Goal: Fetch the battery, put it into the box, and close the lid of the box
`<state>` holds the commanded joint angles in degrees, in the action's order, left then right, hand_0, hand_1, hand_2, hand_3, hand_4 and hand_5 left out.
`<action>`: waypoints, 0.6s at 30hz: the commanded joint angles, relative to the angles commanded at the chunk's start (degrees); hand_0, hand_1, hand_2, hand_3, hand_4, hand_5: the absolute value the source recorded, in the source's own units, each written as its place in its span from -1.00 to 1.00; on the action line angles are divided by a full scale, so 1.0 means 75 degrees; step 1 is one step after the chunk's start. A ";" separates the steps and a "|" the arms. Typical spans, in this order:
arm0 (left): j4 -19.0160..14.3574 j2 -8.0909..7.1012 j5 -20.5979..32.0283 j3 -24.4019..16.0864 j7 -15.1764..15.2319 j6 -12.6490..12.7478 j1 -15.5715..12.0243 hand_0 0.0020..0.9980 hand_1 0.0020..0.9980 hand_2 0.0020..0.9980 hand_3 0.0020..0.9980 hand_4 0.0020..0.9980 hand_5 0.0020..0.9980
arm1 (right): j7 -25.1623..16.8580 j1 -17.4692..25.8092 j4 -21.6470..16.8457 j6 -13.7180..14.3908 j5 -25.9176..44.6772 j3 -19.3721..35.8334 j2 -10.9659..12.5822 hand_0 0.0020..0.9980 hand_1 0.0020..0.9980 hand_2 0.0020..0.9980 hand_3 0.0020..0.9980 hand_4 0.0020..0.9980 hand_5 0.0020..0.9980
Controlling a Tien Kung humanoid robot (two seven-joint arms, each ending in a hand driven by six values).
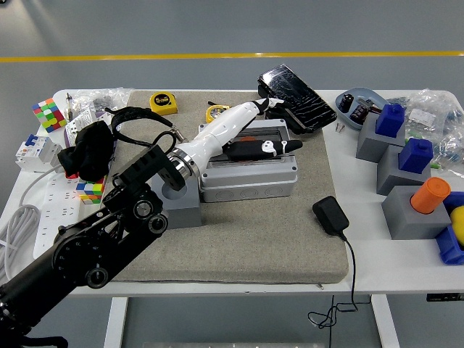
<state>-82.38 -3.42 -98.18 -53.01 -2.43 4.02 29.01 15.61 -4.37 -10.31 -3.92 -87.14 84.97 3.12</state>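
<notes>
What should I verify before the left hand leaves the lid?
1. Orange battery inside the grey box: ok, though partly hidden by the hand.
2. Left hand free of the battery: ok.
3. Lid down over the box: ok.
4. Hand out of the lid's closing path: ok; the lid is already down.
5. Box seated on the grey mat: ok.
6. Charger away from the box: ok.
</notes>
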 joint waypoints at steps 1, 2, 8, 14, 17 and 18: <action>-0.0076 -0.0016 0.0174 -0.0182 0.0178 0.0118 -0.0145 0.55 0.71 0.63 0.65 1.00 0.59 | 0.0003 0.0003 0.0000 0.0000 -0.0015 0.0015 -0.0003 0.29 0.33 0.35 0.15 0.94 0.16; -0.0131 -0.0027 0.0370 -0.0385 0.0378 0.0242 -0.0296 0.55 0.71 0.63 0.65 1.00 0.59 | 0.0001 0.0006 0.0000 -0.0001 -0.0019 0.0020 -0.0006 0.29 0.33 0.35 0.15 0.94 0.16; -0.0264 0.0015 0.1610 -0.1610 0.1381 0.0651 -0.1222 0.47 0.64 0.57 0.57 1.00 0.43 | -0.0003 0.0015 0.0000 -0.0001 -0.0031 0.0049 0.0002 0.29 0.33 0.35 0.15 0.95 0.16; -0.0259 0.0031 0.2550 -0.2650 0.2006 0.0654 -0.2025 0.38 0.58 0.53 0.53 1.00 0.34 | -0.0002 -0.0013 0.0000 0.0018 -0.0050 0.0176 0.0043 0.28 0.33 0.35 0.15 0.95 0.16; -0.0268 0.0000 0.2716 -0.2925 0.2076 0.0709 -0.2296 0.38 0.58 0.53 0.53 1.00 0.34 | 0.0012 -0.0019 0.0000 0.0018 -0.0113 0.0267 0.0052 0.28 0.33 0.35 0.15 0.95 0.16; -0.0282 -0.0020 0.2764 -0.3002 0.2085 0.0711 -0.2380 0.38 0.58 0.53 0.53 1.00 0.34 | 0.0013 -0.0023 0.0000 0.0019 -0.0126 0.0292 0.0054 0.28 0.33 0.35 0.15 0.95 0.16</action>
<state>-84.49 -3.57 -77.45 -75.52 13.21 9.35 11.16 15.71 -4.54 -10.31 -3.78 -88.09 87.16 3.52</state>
